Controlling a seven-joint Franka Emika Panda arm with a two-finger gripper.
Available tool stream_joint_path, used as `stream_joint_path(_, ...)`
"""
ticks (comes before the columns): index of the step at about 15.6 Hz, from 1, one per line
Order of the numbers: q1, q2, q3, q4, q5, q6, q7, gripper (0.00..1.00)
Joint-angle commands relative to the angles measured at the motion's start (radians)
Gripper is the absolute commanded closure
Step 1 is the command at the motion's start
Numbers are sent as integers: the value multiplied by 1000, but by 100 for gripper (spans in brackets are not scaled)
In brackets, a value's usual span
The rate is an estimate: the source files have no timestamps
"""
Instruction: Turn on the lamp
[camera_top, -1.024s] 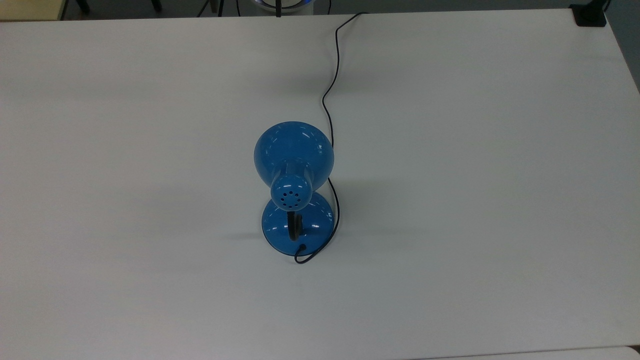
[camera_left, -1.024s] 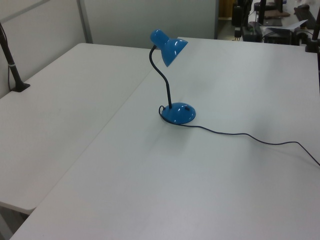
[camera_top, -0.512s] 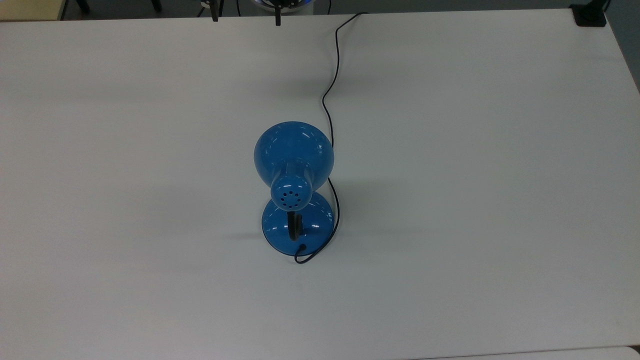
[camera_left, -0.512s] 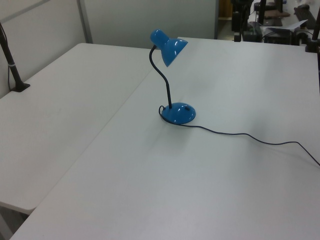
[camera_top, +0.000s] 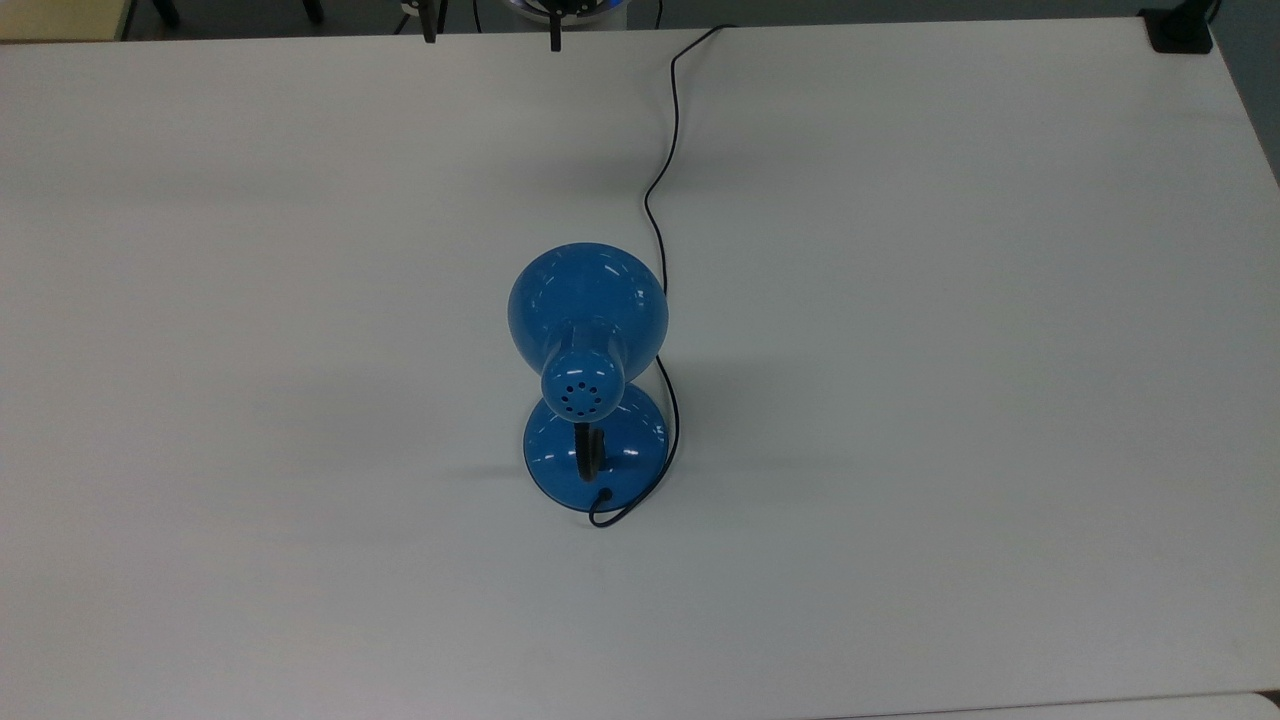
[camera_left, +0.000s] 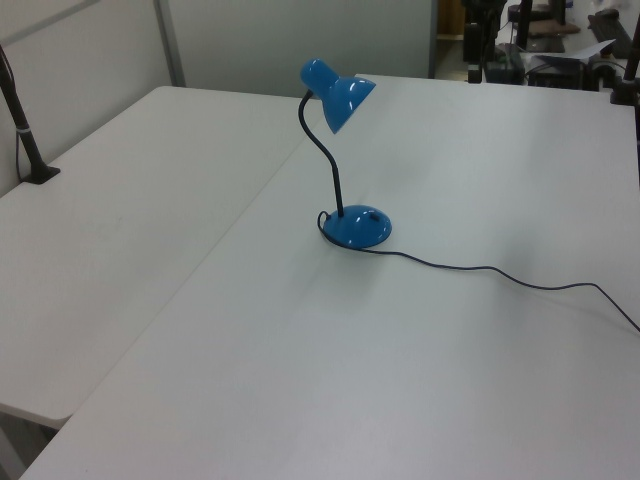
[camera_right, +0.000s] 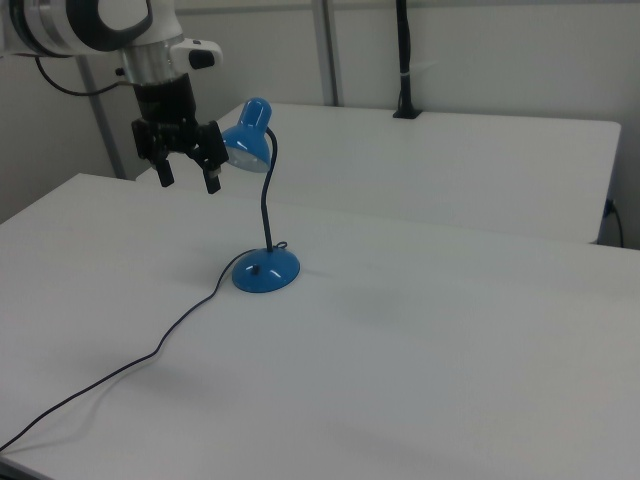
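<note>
The lamp (camera_top: 587, 300) is glossy blue and stands upright mid-table on its round base (camera_top: 595, 452), with its perforated cap (camera_top: 583, 385) facing up. Its black gooseneck (camera_left: 325, 160) curves up to the shade (camera_left: 342, 95), which shows no glow. A thin black cord (camera_top: 662, 200) runs from the base to the top view's upper edge. My gripper (camera_right: 188, 180) hangs open and empty in the air, just off the right view's left of the shade (camera_right: 245, 140) and well above the base (camera_right: 266, 270). Its two black fingertips (camera_top: 430, 34) poke in at the top view's upper edge.
The white table (camera_top: 950, 400) joins a second table (camera_left: 120, 230) along a seam. Black clamped posts stand at a corner (camera_top: 1180, 30), on the neighbouring table (camera_left: 25, 130) and at the back (camera_right: 405, 60). The cord trails across the table (camera_right: 150, 360).
My gripper's fingertips have edged slightly further into the top view's upper edge. The lamp and cord have not moved.
</note>
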Motion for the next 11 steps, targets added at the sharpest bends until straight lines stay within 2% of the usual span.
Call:
stream_joint_path(1, 7, 3, 1, -5, -30, 11, -16, 0)
stream_joint_path(2, 8, 5, 3, -4, -30, 11, -16, 0)
stream_joint_path(3, 8, 6, 2, -4, -30, 11, -16, 9)
stream_joint_path(8, 10, 6, 5, -8, -29, 14, -16, 67)
stream_joint_path(9, 10, 8, 5, -9, -29, 16, -16, 75)
stream_joint_path(11, 21, 14, 5, -9, -29, 17, -18, 82)
